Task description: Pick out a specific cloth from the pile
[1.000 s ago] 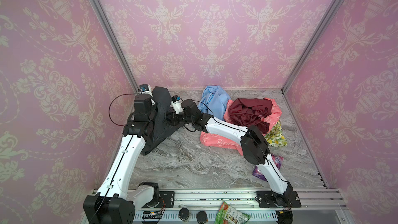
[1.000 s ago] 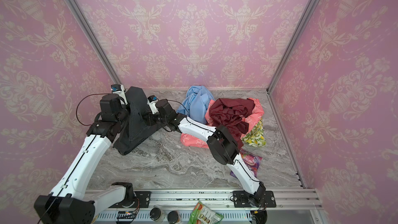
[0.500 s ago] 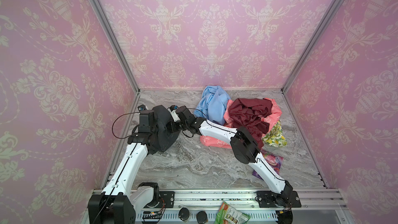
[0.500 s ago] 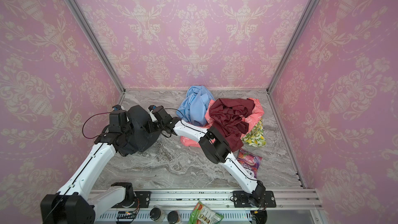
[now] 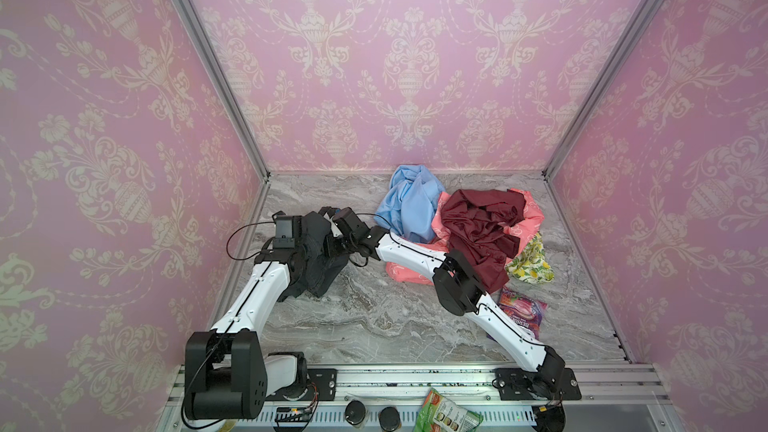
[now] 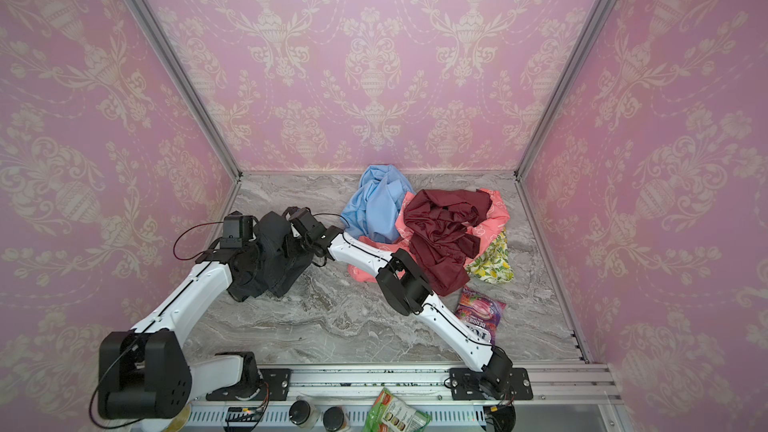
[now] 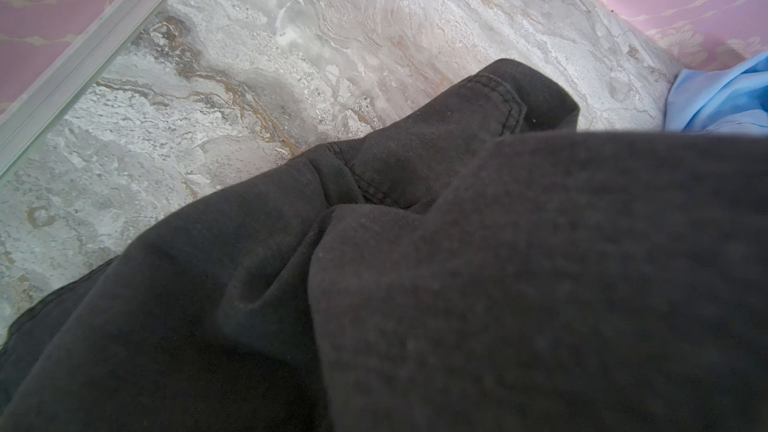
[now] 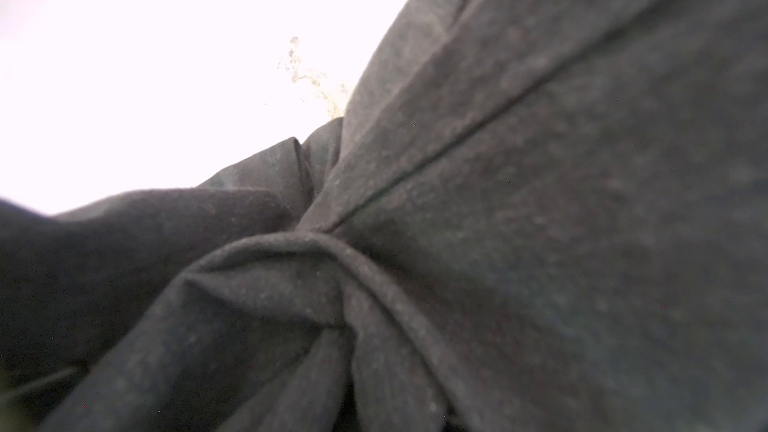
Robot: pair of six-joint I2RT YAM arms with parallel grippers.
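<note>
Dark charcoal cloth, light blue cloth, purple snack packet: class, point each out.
dark charcoal cloth (image 5: 322, 274): in a top view, its lower fold
light blue cloth (image 5: 411, 201): in a top view, its broad middle
purple snack packet (image 5: 523, 307): in a top view, its printed face

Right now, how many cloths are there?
5: dark cloth at left, apart from the rest; blue cloth at back; maroon cloth atop pink cloth; yellow cloth at right. More may hide underneath.

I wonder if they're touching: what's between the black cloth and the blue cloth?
Not touching. In both top views, the right arm's wrist and some bare marble table lie between the dark cloth and the light blue cloth.
</note>
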